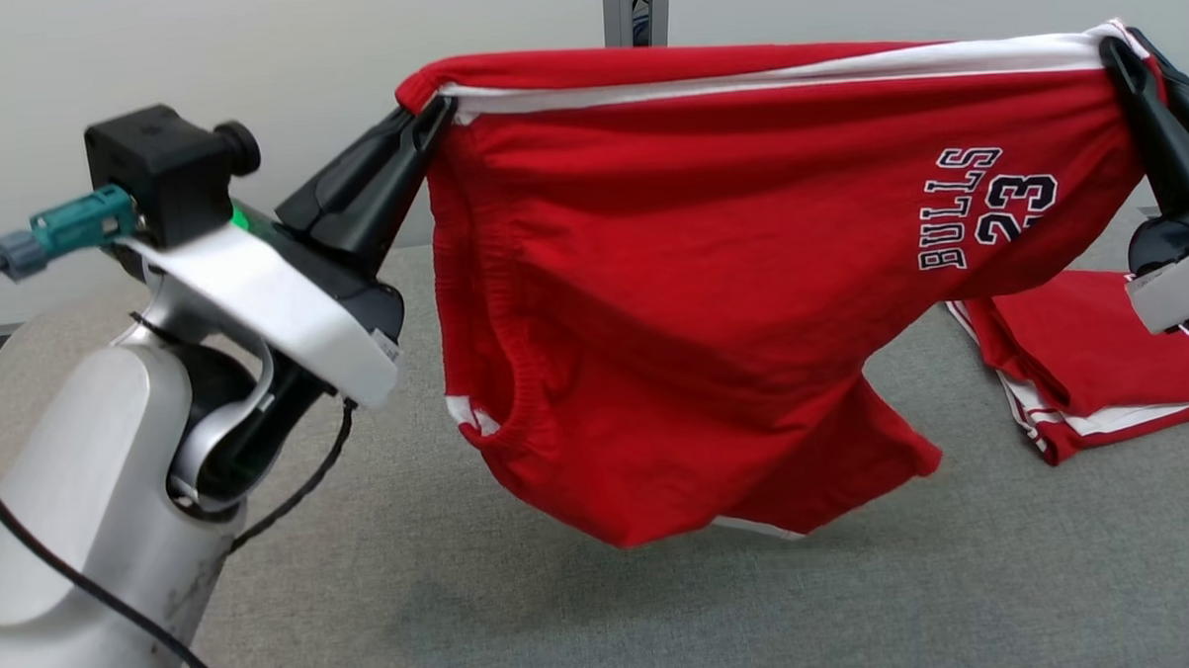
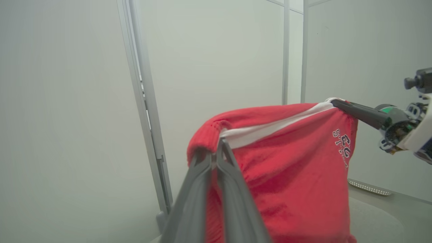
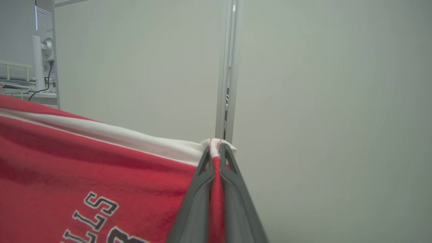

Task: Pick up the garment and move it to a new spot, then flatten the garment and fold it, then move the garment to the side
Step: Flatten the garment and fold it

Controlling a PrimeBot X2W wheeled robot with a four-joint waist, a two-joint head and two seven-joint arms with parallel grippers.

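Observation:
A pair of red shorts, the garment (image 1: 711, 280), hangs stretched in the air between my two grippers, white side stripe along the top and "BULLS 23" printed near the right end. My left gripper (image 1: 435, 110) is shut on the garment's left top corner, and my right gripper (image 1: 1116, 51) is shut on its right top corner. The lower part of the cloth dangles just above the grey table (image 1: 565, 612). In the left wrist view my left gripper (image 2: 216, 152) pinches the red cloth (image 2: 290, 168). The right wrist view has my right gripper (image 3: 216, 150) pinching the striped hem (image 3: 118, 168).
A second red garment (image 1: 1100, 366), folded, lies on the table at the right, under my right arm. A pale wall and a grey metal post (image 1: 635, 8) stand behind the table. My left arm's pale forearm (image 1: 85, 470) takes up the lower left.

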